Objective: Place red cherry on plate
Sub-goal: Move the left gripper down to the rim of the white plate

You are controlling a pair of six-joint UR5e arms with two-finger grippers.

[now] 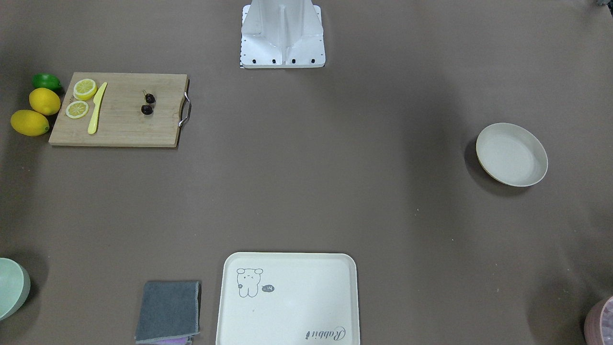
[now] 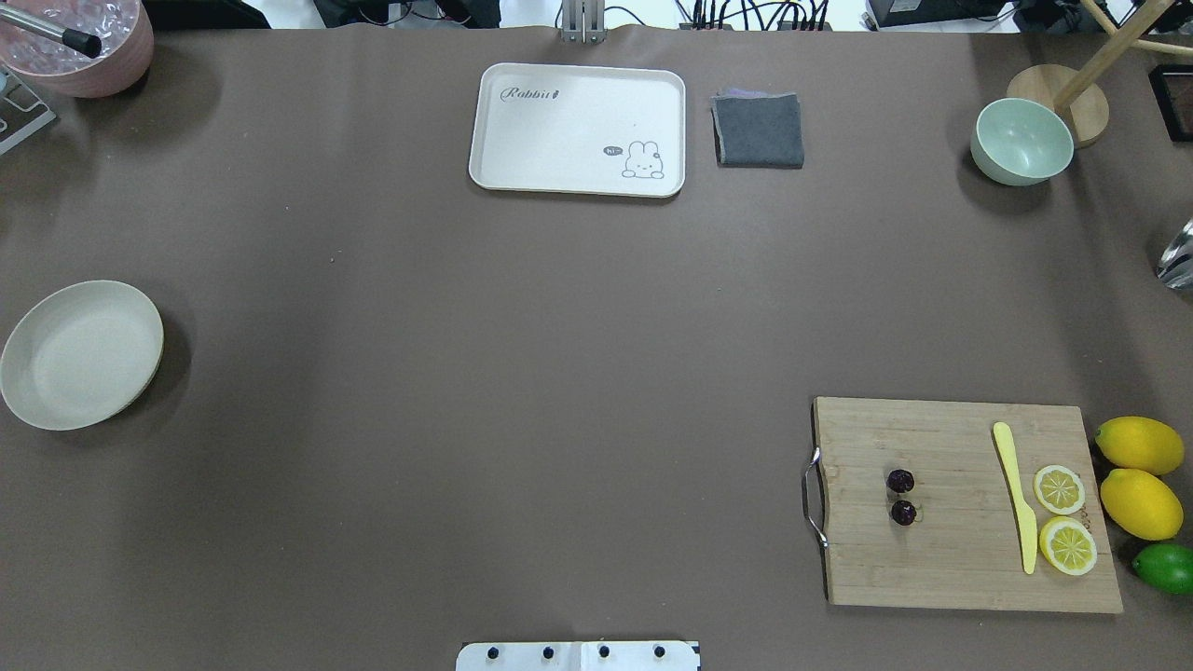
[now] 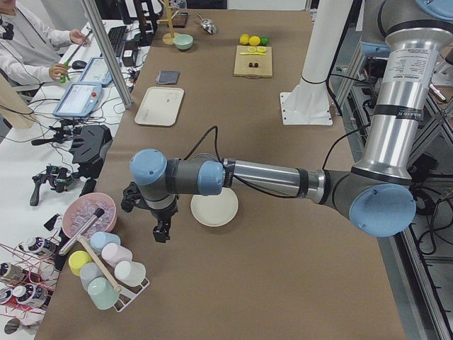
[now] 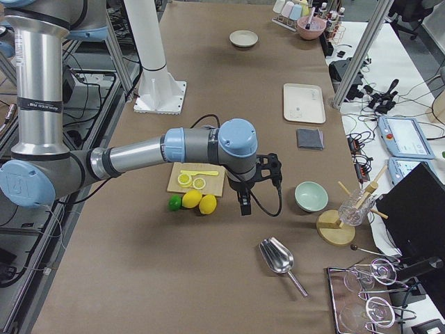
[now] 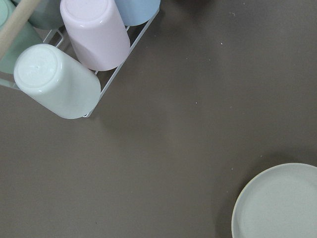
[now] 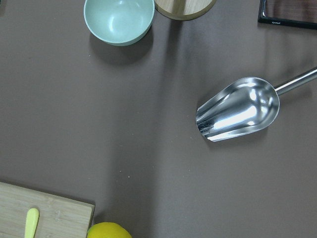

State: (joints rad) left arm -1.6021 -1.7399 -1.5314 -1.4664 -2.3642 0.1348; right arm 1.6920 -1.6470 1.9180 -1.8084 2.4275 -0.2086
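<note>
The red cherry [image 1: 147, 103] [image 2: 901, 496], a pair of tiny dark fruits, lies on the wooden cutting board [image 2: 960, 559] near its handle end. The off-white plate [image 2: 82, 354] [image 1: 511, 154] sits bare on the far side of the table from the board. My left gripper [image 3: 161, 230] hangs beyond the plate [image 3: 214, 209], by the cup rack; the plate's rim [image 5: 277, 203] shows in its wrist view. My right gripper [image 4: 245, 202] hovers off the board's outer end beside the lemons, and its arm hides the cherry there. Both grippers are open and empty.
Two lemon slices [image 2: 1062, 517], a yellow knife [image 2: 1019, 494], two lemons [image 2: 1139, 475] and a lime [image 2: 1165, 567] are at the board's outer end. A cream tray [image 2: 578, 129], grey cloth [image 2: 758, 130], green bowl [image 2: 1021, 142], metal scoop [image 6: 237, 109] and cup rack [image 5: 74, 64] stand around.
</note>
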